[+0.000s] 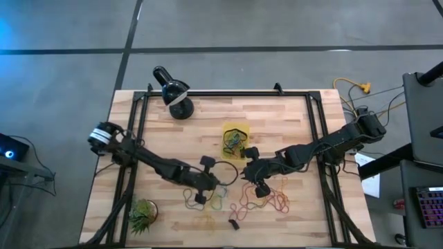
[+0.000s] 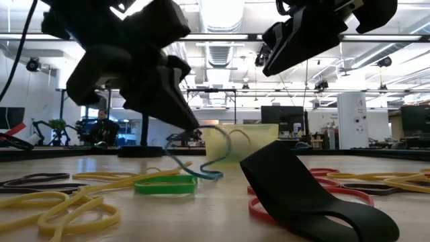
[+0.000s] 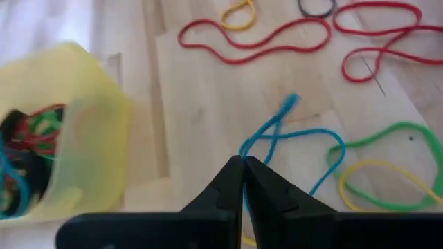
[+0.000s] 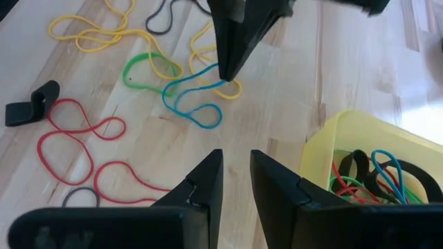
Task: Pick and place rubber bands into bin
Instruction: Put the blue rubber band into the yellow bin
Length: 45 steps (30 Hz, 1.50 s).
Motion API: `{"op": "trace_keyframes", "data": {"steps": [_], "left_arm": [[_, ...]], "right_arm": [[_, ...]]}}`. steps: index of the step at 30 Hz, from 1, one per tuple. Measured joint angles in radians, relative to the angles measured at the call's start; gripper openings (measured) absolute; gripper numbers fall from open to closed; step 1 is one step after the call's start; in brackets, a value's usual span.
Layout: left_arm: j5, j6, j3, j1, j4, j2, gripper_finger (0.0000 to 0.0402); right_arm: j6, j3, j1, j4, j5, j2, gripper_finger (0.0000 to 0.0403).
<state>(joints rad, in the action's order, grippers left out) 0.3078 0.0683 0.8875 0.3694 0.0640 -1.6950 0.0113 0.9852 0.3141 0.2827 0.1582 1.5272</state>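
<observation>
Your left pincer [image 3: 243, 166] pinches the blue band [image 3: 304, 138] to lift it toward the bin [image 3: 76, 131]; right pincer [image 4: 235, 169] waits, slightly spread.

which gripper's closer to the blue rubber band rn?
Left. The left gripper is shut on the blue rubber band; the right gripper hovers apart, beside the bin.

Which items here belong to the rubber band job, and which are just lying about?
Job:
- blue rubber band, pinched by left gripper
- loose rubber bands
- yellow bin, some bands inside
- right gripper, empty

Lying about:
- black lamp
- small green plant
</observation>
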Motion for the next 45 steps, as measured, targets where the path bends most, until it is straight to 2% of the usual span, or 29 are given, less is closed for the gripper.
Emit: {"op": "trace_keyframes", "data": {"steps": [7, 16, 28, 37, 45], "left_arm": [[0.129, 0.033, 0.0, 0.023, 0.012, 0.035, 0.0], [0.392, 0.131, 0.03, 0.058, 0.014, 0.064, 0.0], [0.465, 0.435, 0.147, 0.019, 0.066, 0.085, 0.0], [0.448, 0.519, 0.172, -0.15, 0.112, 0.089, 0.0], [0.232, 0.488, 0.167, -0.321, 0.143, 0.068, 0.0]], "right_arm": [[0.001, 0.0, 0.0, 0.004, 0.0, 0.0, 0.0068], [-0.004, 0.0, 0.0, 0.028, 0.001, 0.0, 0.0068], [-0.013, 0.0, 0.0, 0.054, 0.002, 0.0, 0.0068], [-0.071, 0.0, 0.0, 0.112, 0.001, 0.0, 0.0068], [-0.091, 0.0, 0.0, 0.145, 0.0, 0.0, 0.0068]]}}
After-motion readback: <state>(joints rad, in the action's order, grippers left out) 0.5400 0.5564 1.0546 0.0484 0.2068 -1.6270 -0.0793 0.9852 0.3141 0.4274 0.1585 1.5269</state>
